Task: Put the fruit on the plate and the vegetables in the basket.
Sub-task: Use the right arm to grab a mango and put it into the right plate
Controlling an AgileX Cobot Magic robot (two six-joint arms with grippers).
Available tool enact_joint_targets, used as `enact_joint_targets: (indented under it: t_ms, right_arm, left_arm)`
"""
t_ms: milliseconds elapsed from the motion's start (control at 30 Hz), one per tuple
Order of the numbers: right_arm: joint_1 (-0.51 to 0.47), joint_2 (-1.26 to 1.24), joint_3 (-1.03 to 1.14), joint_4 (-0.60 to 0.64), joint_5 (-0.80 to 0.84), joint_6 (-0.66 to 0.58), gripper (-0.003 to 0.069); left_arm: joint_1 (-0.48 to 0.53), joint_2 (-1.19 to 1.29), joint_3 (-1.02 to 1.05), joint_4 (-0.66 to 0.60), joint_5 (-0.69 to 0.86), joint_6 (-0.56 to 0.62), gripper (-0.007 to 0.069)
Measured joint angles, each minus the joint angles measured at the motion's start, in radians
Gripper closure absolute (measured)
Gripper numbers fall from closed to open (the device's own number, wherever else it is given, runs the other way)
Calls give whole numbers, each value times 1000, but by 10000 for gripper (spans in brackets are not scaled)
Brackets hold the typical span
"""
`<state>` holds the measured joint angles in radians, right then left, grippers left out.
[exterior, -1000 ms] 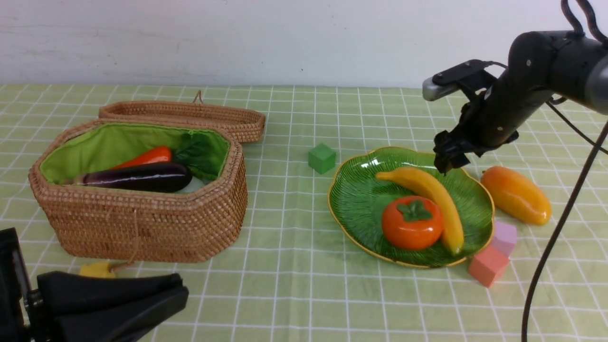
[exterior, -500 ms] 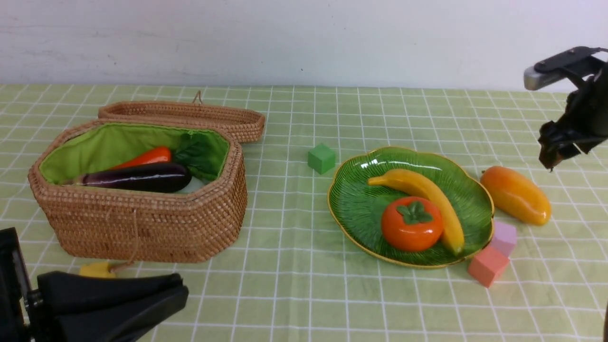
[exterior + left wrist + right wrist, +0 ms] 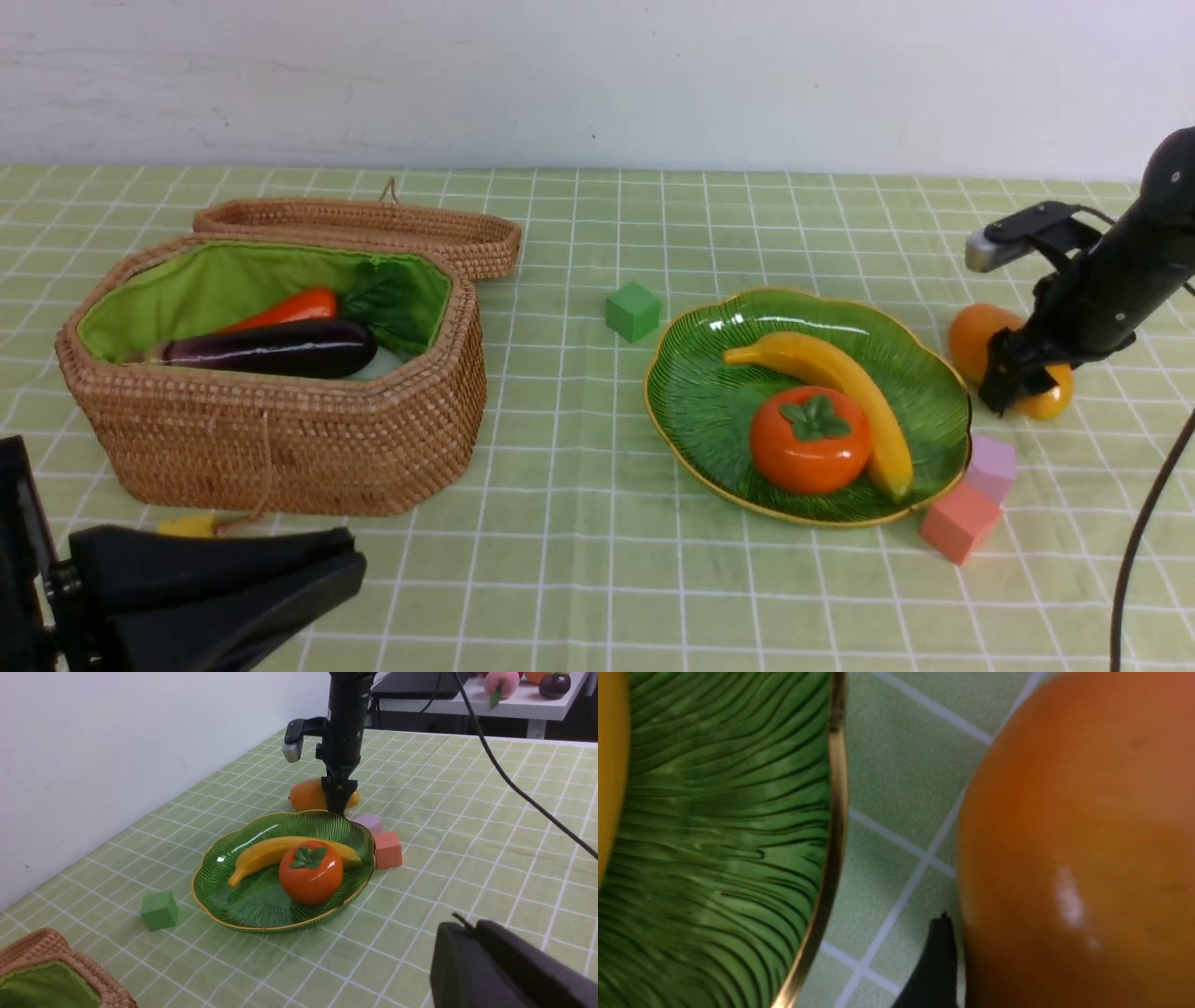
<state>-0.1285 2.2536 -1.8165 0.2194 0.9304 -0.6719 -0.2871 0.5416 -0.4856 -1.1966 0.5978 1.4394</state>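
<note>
A: Right end effector (image 3: 1013, 383) is low over the mango (image 3: 976, 338), fingers spread either side, on the worktop (image 3: 579, 560) beside the plate (image 3: 695, 392).
B: Left end effector (image 3: 215, 597) sits pressed together, empty, near the basket (image 3: 280, 439).

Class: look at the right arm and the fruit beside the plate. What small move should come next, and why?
Probably close the right gripper on the mango. Its open jaws are already down around it, and the mango lies on the cloth beside the plate, where the banana and persimmon already sit.
</note>
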Motion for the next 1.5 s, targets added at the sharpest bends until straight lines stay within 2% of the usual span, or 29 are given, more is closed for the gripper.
enact_joint_targets:
  t_ms: [67, 267, 533, 700, 833, 1000, 1067, 1100, 1233, 1500]
  right_arm:
    - [0, 7, -2, 5, 0, 0, 22]
    - [0, 10, -5, 13, 2, 0, 99]
    - [0, -39, -3, 13, 24, 5, 99]
    - [16, -219, -3, 49, 104, 132, 99]
    - [85, -296, -5, 171, 192, 158, 99]
    - [267, -274, -5, 329, 186, 174, 99]
    - [303, -256, -5, 336, 155, 177, 99]
    - [352, -233, -5, 331, 111, 179, 99]
    - [424, -168, -5, 255, -7, 181, 99]
    - [434, -113, -3, 206, -112, 239, 99]
  left_arm:
    - [0, 0, 0, 0, -2, 4, 603]
    - [0, 0, 0, 0, -30, 6, 601]
    - [0, 0, 0, -1, -42, 6, 601]
    - [0, 0, 0, -2, -67, 6, 597]
    - [0, 0, 0, -5, -97, 6, 595]
    - [0, 0, 0, -15, -189, 6, 594]
    - [0, 0, 0, -19, -208, 6, 594]
    - [0, 0, 0, -23, -232, 6, 592]
    - [0, 0, 0, -26, -242, 6, 589]
    - [0, -15, 0, -47, -219, 6, 585]
